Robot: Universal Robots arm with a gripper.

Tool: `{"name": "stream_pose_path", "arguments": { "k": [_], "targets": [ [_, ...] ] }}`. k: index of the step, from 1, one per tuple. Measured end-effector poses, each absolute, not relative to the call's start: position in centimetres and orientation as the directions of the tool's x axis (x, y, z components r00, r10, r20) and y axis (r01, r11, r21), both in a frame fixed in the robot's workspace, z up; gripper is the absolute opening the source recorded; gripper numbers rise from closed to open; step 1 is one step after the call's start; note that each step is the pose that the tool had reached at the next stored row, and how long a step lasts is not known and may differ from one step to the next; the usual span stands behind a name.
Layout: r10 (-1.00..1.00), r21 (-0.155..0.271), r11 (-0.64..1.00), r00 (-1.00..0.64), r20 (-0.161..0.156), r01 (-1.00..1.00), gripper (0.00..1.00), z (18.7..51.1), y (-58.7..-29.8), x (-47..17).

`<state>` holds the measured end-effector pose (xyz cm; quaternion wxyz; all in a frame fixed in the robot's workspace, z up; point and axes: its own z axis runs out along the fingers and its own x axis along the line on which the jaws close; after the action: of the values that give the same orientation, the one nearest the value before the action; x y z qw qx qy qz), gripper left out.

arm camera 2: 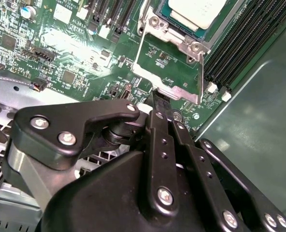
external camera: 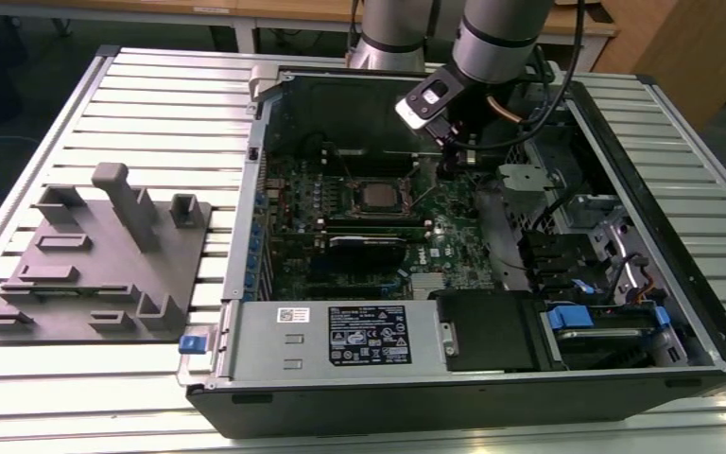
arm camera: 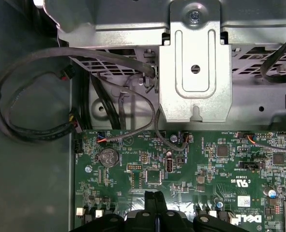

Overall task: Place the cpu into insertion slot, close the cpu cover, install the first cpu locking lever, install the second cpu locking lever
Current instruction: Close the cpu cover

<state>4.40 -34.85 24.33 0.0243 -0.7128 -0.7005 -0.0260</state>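
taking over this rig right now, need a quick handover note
Gripper: shut, tips at the free edge of the cpu cover; whether it pinches that edge is unclear.
Cpu: seated in the insertion slot on the motherboard.
Done: cpu placed.
Left: the cpu cover is swung open, off the cpu, so closing it and the two locking steps after it are not done.

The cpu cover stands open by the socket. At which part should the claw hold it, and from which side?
Likely the free edge bar of the cpu cover, opposite the end that meets the insertion slot, coming from the side away from the cpu. It is a thin frame with a cut-out centre, so only its rim offers hold. The claw sits at that edge.
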Motion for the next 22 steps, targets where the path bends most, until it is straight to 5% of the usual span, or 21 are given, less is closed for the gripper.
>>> {"name": "stream_pose_path", "arguments": {
  "k": [22],
  "targets": [
    [0.997, 0.002, -0.017, 0.017, 0.071, 1.0, 0.11, 24.23, -34.85, 4.17]
  ]
}}
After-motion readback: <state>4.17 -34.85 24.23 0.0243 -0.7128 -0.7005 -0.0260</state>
